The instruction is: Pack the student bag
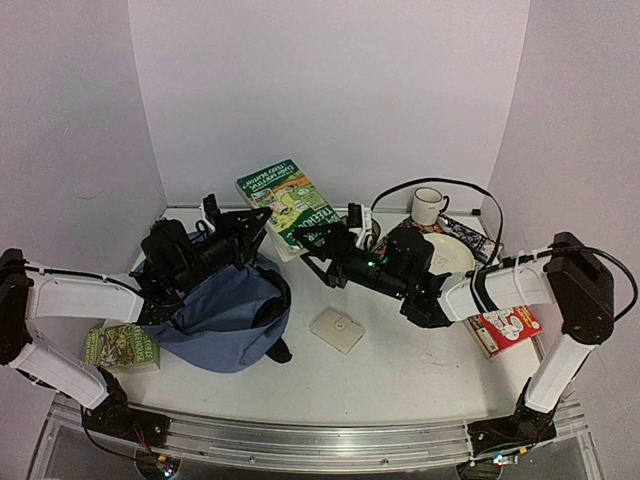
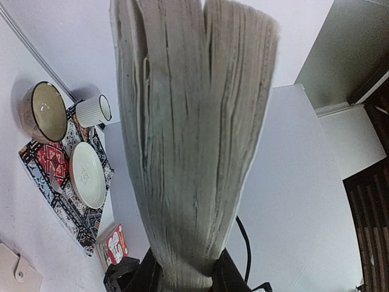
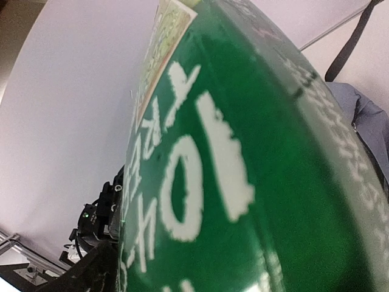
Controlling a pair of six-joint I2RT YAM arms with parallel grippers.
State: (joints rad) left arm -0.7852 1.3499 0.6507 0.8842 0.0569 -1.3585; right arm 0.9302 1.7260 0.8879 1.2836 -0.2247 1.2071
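Raised green book (image 1: 288,203) beside blue backpack (image 1: 225,310), left gripper (image 2: 184,275) clamped on its pages, right gripper (image 1: 333,247) at its lower corner, grip impossible to tell

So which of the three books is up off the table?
The green book, held up by the left fingers; the olive book and the red-and-white book lie flat on the table.

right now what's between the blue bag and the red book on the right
A flat beige tag, then the right arm crossing; top view shows both.
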